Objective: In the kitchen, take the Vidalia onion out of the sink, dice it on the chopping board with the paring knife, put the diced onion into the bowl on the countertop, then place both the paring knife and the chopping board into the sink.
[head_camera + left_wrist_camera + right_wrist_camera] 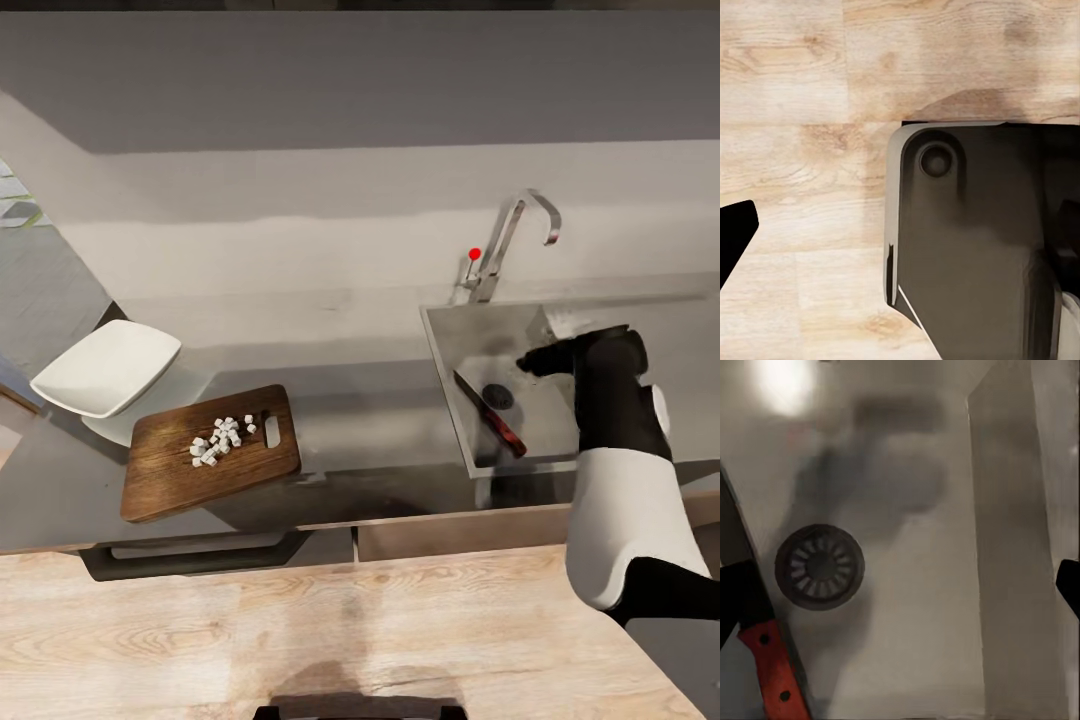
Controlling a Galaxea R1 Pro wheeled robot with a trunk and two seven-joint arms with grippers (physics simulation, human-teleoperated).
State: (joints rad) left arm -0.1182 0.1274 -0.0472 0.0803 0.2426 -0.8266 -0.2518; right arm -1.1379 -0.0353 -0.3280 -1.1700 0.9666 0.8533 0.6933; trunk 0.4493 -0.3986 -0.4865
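The paring knife point(490, 412) lies flat in the sink point(452, 338), its dark blade beside the round drain point(497, 395) and its red handle point(772, 671) toward the front wall. My right gripper point(532, 360) hangs open over the basin point(930, 645), just above the knife and apart from it; one black fingertip point(733, 600) shows near the blade. The chopping board point(165, 475) rests on the countertop point(350, 400) with a small heap of white diced onion point(218, 440) on it. The white bowl point(105, 368) stands behind the board's left end. My left gripper point(900, 232) is open, low over the floor.
The curved chrome tap point(512, 240) with its red knob point(474, 254) rises behind the sink. Light wood floor point(300, 630) runs along the counter front. In the left wrist view, my dark base point(975, 247) sits over the floor planks point(795, 112).
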